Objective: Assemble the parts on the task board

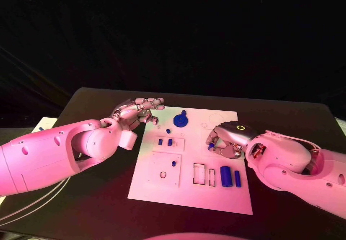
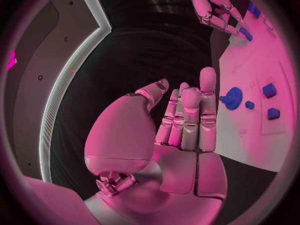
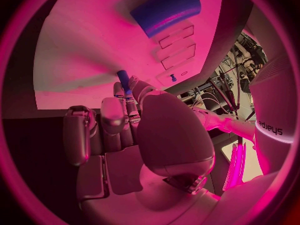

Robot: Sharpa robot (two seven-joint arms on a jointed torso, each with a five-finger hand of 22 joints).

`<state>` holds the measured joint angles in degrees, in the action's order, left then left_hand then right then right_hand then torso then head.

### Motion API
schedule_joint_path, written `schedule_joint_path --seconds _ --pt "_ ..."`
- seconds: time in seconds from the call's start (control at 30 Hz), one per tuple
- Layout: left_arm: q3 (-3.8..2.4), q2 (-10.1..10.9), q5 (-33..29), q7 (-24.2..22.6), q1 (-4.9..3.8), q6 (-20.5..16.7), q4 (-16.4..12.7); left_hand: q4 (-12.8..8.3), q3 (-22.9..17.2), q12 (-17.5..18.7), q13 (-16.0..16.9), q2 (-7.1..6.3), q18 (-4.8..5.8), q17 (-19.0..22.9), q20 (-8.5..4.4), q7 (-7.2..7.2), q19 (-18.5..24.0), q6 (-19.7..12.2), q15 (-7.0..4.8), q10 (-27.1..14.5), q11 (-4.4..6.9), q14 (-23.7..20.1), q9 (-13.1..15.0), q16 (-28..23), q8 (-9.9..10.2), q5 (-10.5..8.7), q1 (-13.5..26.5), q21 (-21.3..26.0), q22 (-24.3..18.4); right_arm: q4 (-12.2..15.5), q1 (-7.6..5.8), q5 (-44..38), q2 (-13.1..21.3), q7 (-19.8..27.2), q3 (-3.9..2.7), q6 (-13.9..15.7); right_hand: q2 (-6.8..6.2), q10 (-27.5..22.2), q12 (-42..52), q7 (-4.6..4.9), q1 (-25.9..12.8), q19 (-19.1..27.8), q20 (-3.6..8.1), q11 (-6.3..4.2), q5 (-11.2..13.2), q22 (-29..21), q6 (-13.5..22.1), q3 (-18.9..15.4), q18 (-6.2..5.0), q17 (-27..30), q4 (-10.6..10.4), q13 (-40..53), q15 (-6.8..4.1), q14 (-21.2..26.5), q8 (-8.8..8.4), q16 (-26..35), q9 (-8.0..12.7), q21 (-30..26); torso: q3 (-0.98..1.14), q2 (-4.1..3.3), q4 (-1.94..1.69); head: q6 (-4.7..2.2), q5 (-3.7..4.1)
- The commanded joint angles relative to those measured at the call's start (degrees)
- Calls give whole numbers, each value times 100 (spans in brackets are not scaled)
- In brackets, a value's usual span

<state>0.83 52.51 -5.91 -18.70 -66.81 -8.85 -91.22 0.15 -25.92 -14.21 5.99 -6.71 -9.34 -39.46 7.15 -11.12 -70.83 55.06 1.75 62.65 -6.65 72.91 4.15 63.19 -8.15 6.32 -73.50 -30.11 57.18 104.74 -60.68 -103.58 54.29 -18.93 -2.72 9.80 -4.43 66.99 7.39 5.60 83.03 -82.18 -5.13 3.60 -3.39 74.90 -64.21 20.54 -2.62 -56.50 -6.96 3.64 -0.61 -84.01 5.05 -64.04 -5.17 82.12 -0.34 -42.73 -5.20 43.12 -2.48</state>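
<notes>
The white task board [image 1: 194, 192] lies in the middle of the table. My right hand [image 1: 228, 140] hovers over its right half and pinches a small blue peg [image 1: 211, 147] between thumb and fingers; the right wrist view shows that peg [image 3: 124, 79] sticking out past the fingertips above the board [image 3: 81, 50]. My left hand [image 1: 141, 110] is at the board's far left corner, holding nothing, fingers stretched out [image 2: 187, 117]. Beside it lies a blue gear [image 1: 180, 120]. Two short blue pegs [image 1: 165, 142] stand in a left panel. Two blue cylinders [image 1: 231, 177] lie near the right edge.
The board has rectangular slots [image 1: 200, 173] at its middle and a small blue stud [image 1: 174, 163] with a red ring [image 1: 163, 175] on the lower left panel. Black table [image 1: 94, 100] surrounds the board. A pale sheet [image 1: 45, 123] lies at the table's left edge.
</notes>
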Motion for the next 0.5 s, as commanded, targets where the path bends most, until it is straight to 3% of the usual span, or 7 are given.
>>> schedule_joint_path --seconds 0.03,0.27,0.5 --pt "-2 -7 22 -22 2 112 -12 -2 42 -19 7 33 -84 6 5 4 25 -48 -15 -42 9 -40 -7 -29 -37 16 -19 24 -5 -22 22 -145 -35 -49 15 -10 40 84 -29 20 140 -60 7 -12 36 557 -77 111 -11 -35 58 14 -15 -154 30 -56 -19 43 3 1 -2 10 -2" --pt "-1 -12 22 -17 3 118 -6 -2 46 -27 8 40 -85 5 6 4 26 -49 -15 -48 9 -41 -6 -25 -44 17 -19 30 -9 67 22 -126 -21 -20 15 330 68 256 -60 86 288 -115 31 -33 33 635 -166 346 9 -106 245 26 -38 -158 34 -139 -61 105 4 2 2 14 -13" --pt "-1 -20 22 -27 4 124 -2 -3 48 -31 9 43 -86 5 7 5 26 -49 -15 -51 9 -42 -6 -23 -47 17 -19 33 -11 479 -41 76 139 58 -6 570 40 273 -94 115 289 -118 35 -19 24 642 -167 406 11 -111 293 24 -35 -153 16 -151 -70 110 -2 4 -2 15 -20"
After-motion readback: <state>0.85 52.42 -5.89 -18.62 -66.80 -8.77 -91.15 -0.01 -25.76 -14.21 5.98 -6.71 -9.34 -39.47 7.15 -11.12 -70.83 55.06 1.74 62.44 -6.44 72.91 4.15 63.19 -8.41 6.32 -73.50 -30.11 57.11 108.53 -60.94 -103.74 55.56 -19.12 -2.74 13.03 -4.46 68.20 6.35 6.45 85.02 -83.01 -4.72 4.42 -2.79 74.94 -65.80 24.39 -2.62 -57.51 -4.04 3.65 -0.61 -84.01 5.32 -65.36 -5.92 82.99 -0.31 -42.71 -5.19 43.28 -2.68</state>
